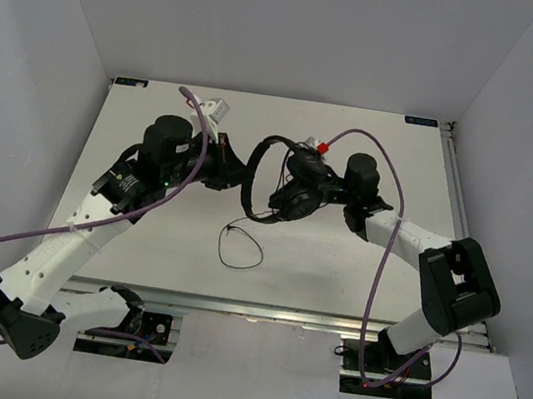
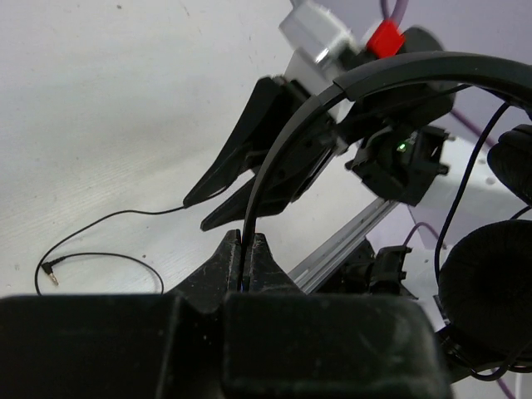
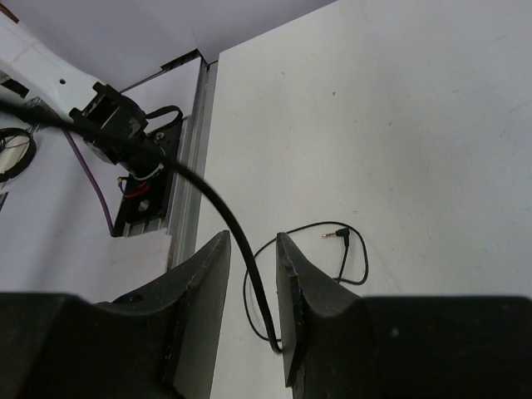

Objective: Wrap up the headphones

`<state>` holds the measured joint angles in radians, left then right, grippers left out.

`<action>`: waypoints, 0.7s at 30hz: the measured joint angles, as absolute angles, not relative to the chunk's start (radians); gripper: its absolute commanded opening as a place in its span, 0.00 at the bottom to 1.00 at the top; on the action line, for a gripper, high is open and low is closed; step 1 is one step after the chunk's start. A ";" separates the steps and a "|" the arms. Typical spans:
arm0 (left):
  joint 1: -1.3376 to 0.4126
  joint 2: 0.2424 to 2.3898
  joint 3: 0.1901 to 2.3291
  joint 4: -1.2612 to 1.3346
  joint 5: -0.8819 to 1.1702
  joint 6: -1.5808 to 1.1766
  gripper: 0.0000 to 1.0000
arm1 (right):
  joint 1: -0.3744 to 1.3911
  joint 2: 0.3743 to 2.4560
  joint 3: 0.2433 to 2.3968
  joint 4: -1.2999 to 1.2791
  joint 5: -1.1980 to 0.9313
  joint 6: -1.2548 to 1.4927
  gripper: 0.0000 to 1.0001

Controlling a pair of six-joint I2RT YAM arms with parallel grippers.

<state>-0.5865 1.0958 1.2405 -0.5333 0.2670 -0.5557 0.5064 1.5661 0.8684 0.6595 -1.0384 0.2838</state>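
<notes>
- Clearly the winding itself has not begun: the headphones (image 1: 286, 187) hang above the middle of the table (image 1: 354, 281), and the cord (image 1: 224, 249) lies in a loose loop on the surface below them.
- Left gripper (image 2: 247, 248) pinches the headband (image 2: 432, 65) tightly between its fingers.
- Right gripper (image 3: 252, 266) stands parted, and the cord passes loosely through the gap, unclamped.
- Next, I judge, the right gripper must close to catch the cord and wind it round.
- Both arms reach inward, wrists facing each other across the headphones.
</notes>
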 measured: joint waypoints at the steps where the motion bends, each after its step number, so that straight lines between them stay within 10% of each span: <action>1: -0.587 1.096 1.252 -0.534 0.260 -0.567 0.00 | 0.507 1.566 0.854 0.672 -1.043 0.286 0.35; 21: -0.587 1.101 1.420 -0.560 0.081 -0.759 0.00 | 0.570 1.494 0.705 1.030 -1.089 0.445 0.12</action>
